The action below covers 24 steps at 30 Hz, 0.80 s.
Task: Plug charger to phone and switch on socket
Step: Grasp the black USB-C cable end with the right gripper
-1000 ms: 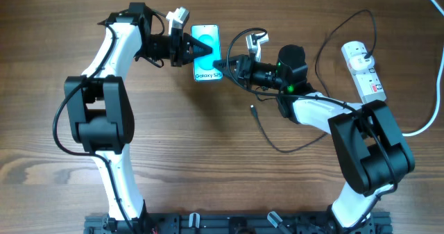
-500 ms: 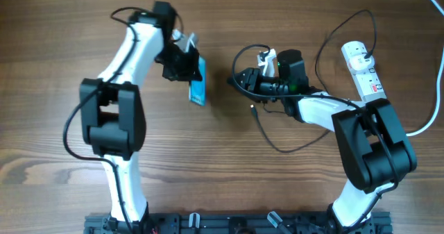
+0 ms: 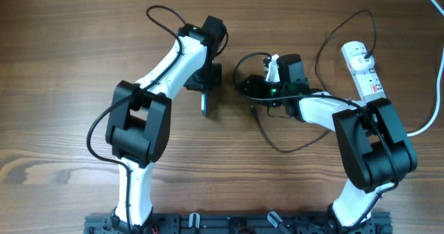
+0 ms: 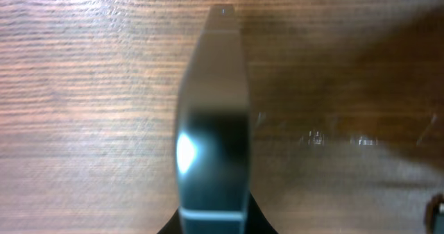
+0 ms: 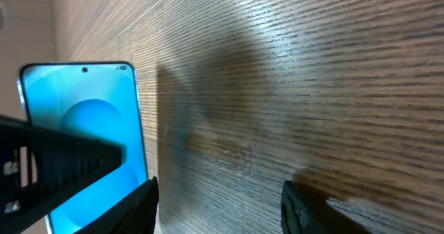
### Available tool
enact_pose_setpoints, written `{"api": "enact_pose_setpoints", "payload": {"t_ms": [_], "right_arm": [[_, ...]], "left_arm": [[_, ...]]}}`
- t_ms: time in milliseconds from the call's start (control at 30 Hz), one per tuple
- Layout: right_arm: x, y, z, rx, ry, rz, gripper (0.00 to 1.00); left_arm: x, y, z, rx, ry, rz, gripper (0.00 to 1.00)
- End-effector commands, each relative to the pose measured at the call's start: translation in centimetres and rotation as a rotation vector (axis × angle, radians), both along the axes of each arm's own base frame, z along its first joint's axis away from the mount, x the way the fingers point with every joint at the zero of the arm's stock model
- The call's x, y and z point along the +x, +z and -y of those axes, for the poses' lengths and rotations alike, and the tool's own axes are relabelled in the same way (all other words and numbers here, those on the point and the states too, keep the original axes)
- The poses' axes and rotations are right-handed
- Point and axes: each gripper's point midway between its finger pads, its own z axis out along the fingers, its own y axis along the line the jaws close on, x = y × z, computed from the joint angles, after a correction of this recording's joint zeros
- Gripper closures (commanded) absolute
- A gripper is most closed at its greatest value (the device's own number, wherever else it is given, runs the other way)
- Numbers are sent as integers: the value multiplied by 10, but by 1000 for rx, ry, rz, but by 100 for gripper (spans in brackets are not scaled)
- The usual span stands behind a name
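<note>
1. We see the phone (image 3: 205,103) near the middle of the wooden table (image 3: 55,53), turned on its edge, so from above it is only a thin strip.
2. In the left wrist view the phone (image 4: 214,123) shows its narrow grey side, reaching away from the camera over the wood. We cannot tell whether it touches the table.
3. In the right wrist view its teal-cyan screen (image 5: 83,123) faces the right arm, with a darker oval on it.
4. The left gripper (image 3: 206,88) is clamped on the phone. One black finger (image 5: 62,161) of it lies across the screen.
5. The right gripper (image 3: 248,88) is just beside the phone, on its screen side. Its fingers (image 5: 142,210) stand apart, and only bare wood is between them.
6. The charger cable (image 3: 283,151) lies loose on the table in a curve under the right arm. Its small connector (image 3: 253,110) rests on the wood near the right gripper and is held by nothing.
7. The white power strip (image 3: 365,73) lies well apart at the right edge of the table, with a red switch (image 3: 378,88) at its near end. We cannot tell whether the switch is on or off.
8. A thick white cord (image 3: 423,130) leaves the strip to the right.
</note>
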Motion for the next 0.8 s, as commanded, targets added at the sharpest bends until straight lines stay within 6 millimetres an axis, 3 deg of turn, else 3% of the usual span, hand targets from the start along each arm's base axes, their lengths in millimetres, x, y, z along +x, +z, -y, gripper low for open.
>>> {"api": "enact_pose_setpoints", "payload": {"t_ms": [0, 100, 200, 267, 767], "right_arm": [[-2, -10, 3, -29, 5, -1, 42], [-1, -11, 4, -36, -2, 2, 42], [-1, -11, 4, -36, -2, 2, 42], [-1, -11, 4, -36, -2, 2, 42], [-1, -11, 4, -36, -3, 2, 41]], "left_arm": [[-7, -1, -3, -6, 54, 10, 96], [-7, -5, -2, -8, 53, 13, 96], [-5, -5, -2, -11, 53, 20, 79], [-3, -5, -1, -14, 53, 27, 76], [-3, -5, 2, -18, 69, 33, 80]]}}
